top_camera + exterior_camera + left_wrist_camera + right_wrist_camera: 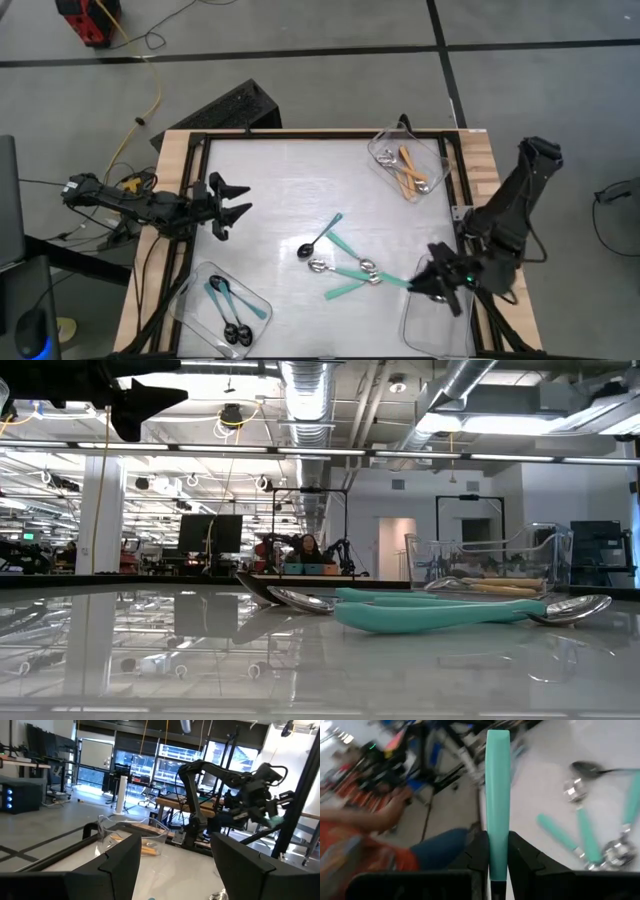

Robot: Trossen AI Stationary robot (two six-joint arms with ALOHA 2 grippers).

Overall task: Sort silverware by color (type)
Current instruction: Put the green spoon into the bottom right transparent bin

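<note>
One wide teal-green-handled spoon [497, 795] sits clamped in the right gripper [440, 283], long axis running out past the fingers, directly above the empty clear plastic tray [436, 318] at five o'clock. Left gripper [232, 200] waits open at nine o'clock.

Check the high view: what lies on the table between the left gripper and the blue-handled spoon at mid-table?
Nothing: in the high view, only bare table separates the left gripper from the blue-handled spoon.

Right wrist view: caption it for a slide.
Right gripper shut on a teal-handled spoon, more teal spoons on the table beyond.
</note>
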